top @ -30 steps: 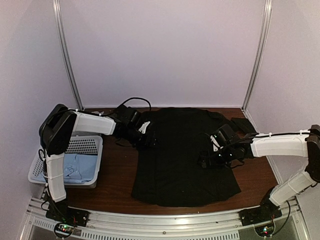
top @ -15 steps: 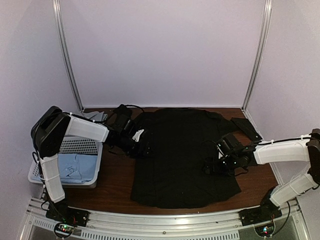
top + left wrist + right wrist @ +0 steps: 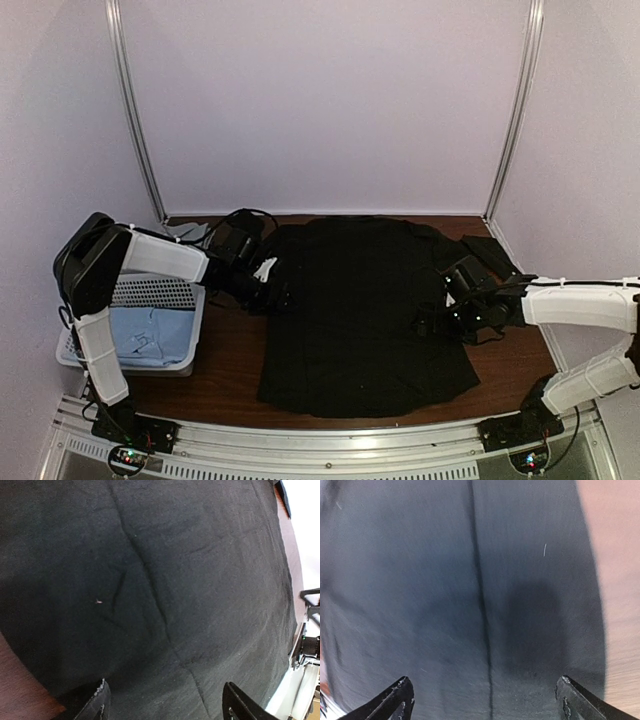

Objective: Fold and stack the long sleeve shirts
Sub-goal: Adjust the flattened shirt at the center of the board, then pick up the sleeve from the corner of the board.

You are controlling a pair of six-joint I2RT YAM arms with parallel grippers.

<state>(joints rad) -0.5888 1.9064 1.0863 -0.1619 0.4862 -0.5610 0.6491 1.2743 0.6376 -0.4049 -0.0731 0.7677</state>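
Shirts first: the black shirt (image 3: 365, 310) lies spread flat in the middle of the table (image 3: 235, 350). The left gripper (image 3: 278, 295) sits low at its left edge, fingers apart, nothing held. The right gripper (image 3: 428, 325) is over the right edge, jaws wide too. Off left, the white basket (image 3: 165, 292) holds the light blue shirt (image 3: 150, 335), right beside the left arm.

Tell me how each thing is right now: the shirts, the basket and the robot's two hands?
black shirt: spread flat on the table, not held.
white basket: upright at the table's left edge.
light blue shirt: lying loose inside the white basket.
left gripper: open, empty, low over the black shirt's edge.
right gripper: open, empty, low over the black shirt.
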